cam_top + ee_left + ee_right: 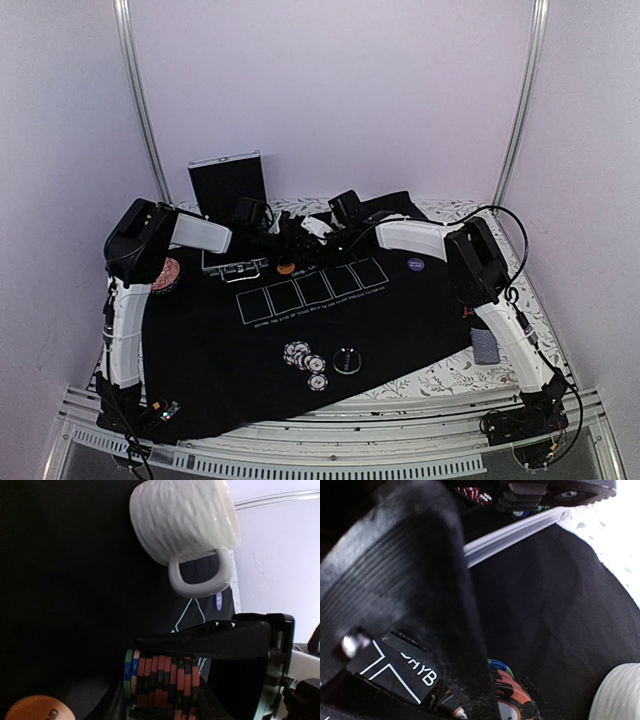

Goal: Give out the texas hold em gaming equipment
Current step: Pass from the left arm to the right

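Observation:
At the back of the black mat (250, 340) both grippers meet. My left gripper (162, 682) (272, 232) is shut on a stack of orange-and-black poker chips (170, 680) with a green-blue chip at one end. My right gripper (325, 228) (470, 702) has one broad finger (420, 600) lying across that same stack (517, 695); its other finger is hidden. More striped chips (305, 360) and a dark disc (347, 360) lie at the mat's front. An orange disc (286, 268) (35, 708) and a purple disc (415, 264) (218, 600) sit near the printed card boxes.
A cream mug (182, 520) (620, 695) stands just beyond the grippers. An open chip case (225, 185) is at the back left, with reddish chips (165, 272) beside it. Grey-blue cards (485, 345) lie on the floral cloth at the right.

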You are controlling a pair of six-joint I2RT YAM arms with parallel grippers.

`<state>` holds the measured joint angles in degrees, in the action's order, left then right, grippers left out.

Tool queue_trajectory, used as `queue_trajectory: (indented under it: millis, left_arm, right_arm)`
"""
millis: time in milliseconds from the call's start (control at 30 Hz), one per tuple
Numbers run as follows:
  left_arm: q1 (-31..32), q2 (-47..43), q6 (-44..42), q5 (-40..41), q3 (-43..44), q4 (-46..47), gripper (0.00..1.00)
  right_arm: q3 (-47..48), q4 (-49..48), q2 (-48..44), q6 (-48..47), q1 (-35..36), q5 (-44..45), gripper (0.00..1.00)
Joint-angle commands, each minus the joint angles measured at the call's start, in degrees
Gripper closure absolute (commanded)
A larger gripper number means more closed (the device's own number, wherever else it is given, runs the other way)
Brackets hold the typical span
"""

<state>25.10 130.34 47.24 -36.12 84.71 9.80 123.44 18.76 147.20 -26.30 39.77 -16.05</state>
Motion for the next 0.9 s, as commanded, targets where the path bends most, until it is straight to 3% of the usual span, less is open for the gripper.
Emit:
queue_trajectory:
  millis: [0,200,600,767,867]
  left_arm:
    - [-0.1,1.8,-4.4,7.6,4.2,-6.6,0.91]
    - [0.1,3.3,-7.1,10.5,6.4,-10.2,0.84]
    - [0.5,1.9,-10.8,16.9,6.6,-14.3,0.56]
    - [0.5,0.3,-12.9,19.0,6.7,-15.5,0.39]
    - [0.5,-0.7,-13.8,20.2,6.7,-16.4,0.35]
  right_arm:
    - [2.0,0.3,2.9,3.3,0.0,7.7,0.89]
    - [3.8,0.4,4.5,3.8,0.5,9.0,0.89]
    - [3.9,0.9,5.3,4.4,0.6,10.7,0.92]
    - [3.9,1.1,5.6,4.6,0.6,10.5,0.93]
    - [3.9,1.2,5.8,4.8,0.6,10.4,0.93]
